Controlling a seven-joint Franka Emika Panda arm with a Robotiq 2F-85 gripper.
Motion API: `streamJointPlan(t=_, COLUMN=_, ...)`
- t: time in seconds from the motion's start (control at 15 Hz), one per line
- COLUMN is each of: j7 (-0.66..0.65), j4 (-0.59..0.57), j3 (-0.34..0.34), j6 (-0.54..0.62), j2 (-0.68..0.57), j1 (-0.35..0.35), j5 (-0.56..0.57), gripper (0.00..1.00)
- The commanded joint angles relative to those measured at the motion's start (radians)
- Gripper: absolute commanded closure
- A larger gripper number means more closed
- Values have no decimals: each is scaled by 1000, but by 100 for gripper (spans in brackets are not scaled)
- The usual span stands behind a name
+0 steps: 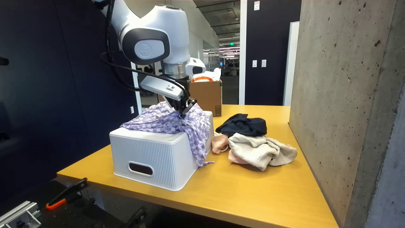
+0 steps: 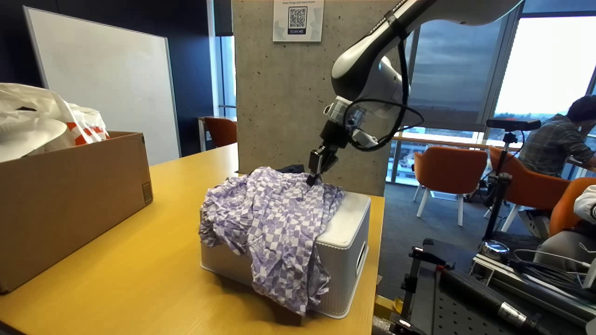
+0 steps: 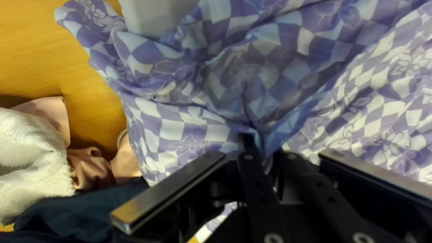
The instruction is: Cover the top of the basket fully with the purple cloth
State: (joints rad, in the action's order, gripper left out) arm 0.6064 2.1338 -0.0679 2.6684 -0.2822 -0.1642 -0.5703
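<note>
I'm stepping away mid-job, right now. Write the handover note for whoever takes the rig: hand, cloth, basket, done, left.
Hand: shut on a gathered fold of the purple cloth, at the top of the basket.
Cloth: bunched and creased across much of the top, hanging down two opposite sides.
Basket: on the table, flat white face up.
Done: cloth laid over much of the top, fold gripped.
Left: the top is bare along the slot-handle end in both exterior views. Probably draw the cloth out over that strip, then release.
</note>
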Motion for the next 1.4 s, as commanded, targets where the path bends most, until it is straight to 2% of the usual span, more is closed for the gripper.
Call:
streamJointPlan(t=0.0, j7=-10, j4=45, j3=-2, j6=21, j2=64, j1=-8, j5=35, gripper=100)
streamJointPlan(t=0.13, j7=-28, j4=44, j3=7, j6=27, j2=77, j1=1, j5=65, gripper=99)
streamJointPlan(t=0.4, j7=-93, j4=60, j3=16, j6=23, j2=185, j1=24, j5=154, gripper=99)
streamJointPlan(t=0.67, j7=-202, j4=-24, j3=43, j6=-45, j2=263, j1=43, j5=236, gripper=99)
streamJointPlan(t=1.0, j7=-324, j4=-158, j3=76, j6=-139, j2=288, j1=62, j5=319, gripper=99)
streamJointPlan(t=1.2, j7=-354, j4=-162, j3=82, j6=-181, j2=314, j1=73, j5=352, gripper=99)
streamJointPlan(t=1.33, j7=-365, j4=-119, j3=78, j6=-247, j2=355, j1=84, j5=362, gripper=99)
